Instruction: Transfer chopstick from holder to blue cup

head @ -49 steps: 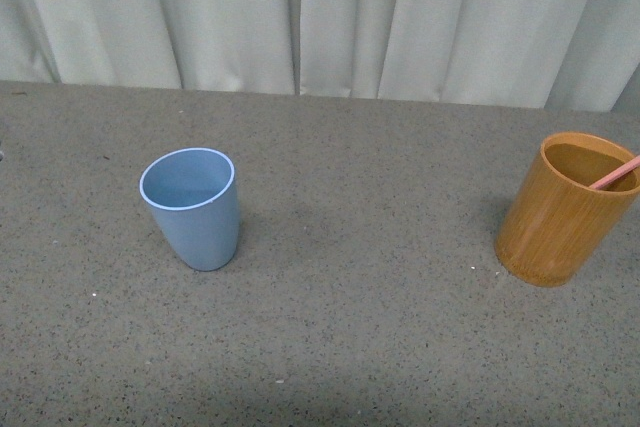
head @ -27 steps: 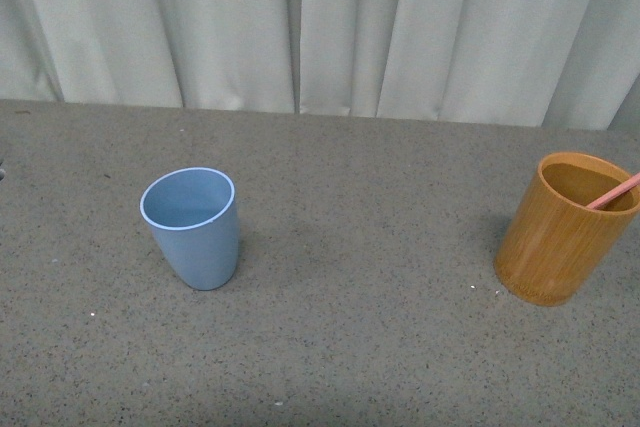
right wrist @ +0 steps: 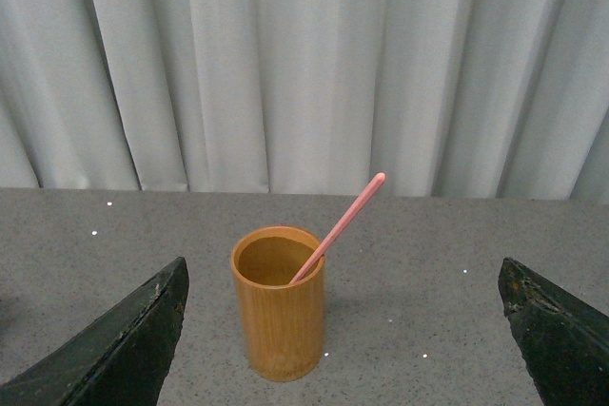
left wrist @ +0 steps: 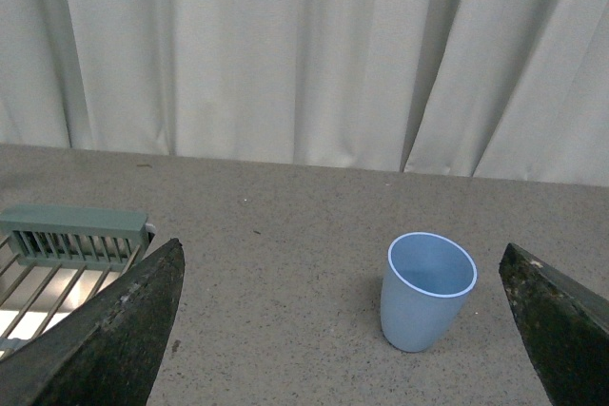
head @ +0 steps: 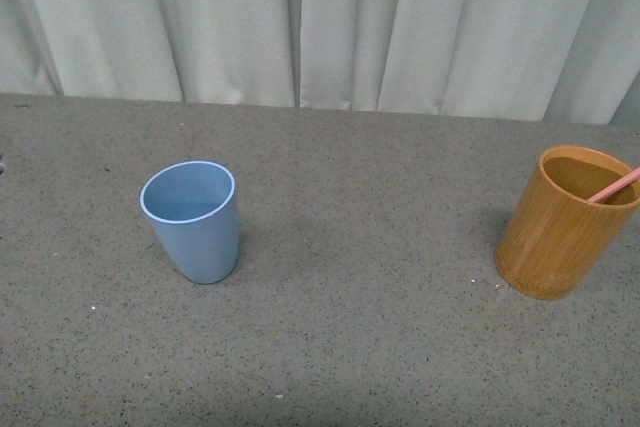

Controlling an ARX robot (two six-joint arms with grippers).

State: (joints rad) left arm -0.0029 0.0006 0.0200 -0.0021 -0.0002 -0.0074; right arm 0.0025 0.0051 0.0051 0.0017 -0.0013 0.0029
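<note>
The blue cup (head: 192, 220) stands upright and empty on the grey table, left of centre in the front view. The orange-brown holder (head: 559, 225) stands at the right edge, with a pink chopstick (head: 614, 186) leaning out of it. In the left wrist view the blue cup (left wrist: 426, 291) stands ahead of my open left gripper (left wrist: 347, 330), apart from it. In the right wrist view the holder (right wrist: 278, 303) with the chopstick (right wrist: 342, 224) stands ahead of my open right gripper (right wrist: 343, 330). Neither gripper shows in the front view.
A white pleated curtain (head: 320, 22) hangs behind the table. A grey-green slotted rack (left wrist: 71, 235) lies on the table beside the left gripper. The table top (head: 370, 277) between cup and holder is speckled grey.
The front view has shifted slightly up and down across the three frames, so the cup and the holder sit a little differently in the picture. Neither object has moved on the table.
</note>
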